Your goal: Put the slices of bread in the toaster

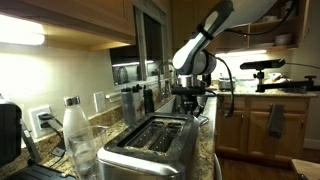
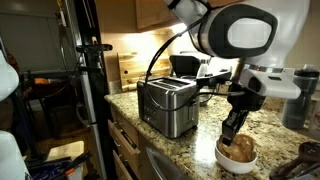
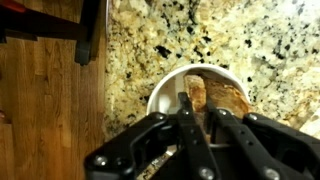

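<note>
Some bread slices in white bowl

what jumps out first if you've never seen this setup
The big white robot arm, its gripper down in a white bowl on the speckled granite counter, jaws closed on a bread slice. Beside it stands a shiny steel toaster, its slots seemingly empty.

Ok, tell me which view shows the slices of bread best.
The wrist view: the slices of bread fill its centre, standing in the white bowl at the tips of the gripper. In an exterior view the slices look small and dim; in an exterior view the toaster hides them.
</note>
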Controlling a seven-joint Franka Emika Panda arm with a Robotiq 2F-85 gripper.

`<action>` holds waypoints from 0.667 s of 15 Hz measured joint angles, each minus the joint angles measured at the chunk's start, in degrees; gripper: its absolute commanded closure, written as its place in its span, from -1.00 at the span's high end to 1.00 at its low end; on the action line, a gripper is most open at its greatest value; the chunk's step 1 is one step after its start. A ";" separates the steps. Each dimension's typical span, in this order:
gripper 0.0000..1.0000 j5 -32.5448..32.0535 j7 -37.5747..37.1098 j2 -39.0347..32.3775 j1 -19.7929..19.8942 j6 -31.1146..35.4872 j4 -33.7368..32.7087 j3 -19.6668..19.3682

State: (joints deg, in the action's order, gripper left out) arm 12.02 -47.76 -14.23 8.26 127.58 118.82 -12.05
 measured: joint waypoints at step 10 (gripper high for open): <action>-0.81 -1.16 -0.26 -0.03 0.00 -0.05 -0.58 -0.01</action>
State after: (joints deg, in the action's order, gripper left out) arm 10.87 -48.03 -14.26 8.26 127.54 118.24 -12.06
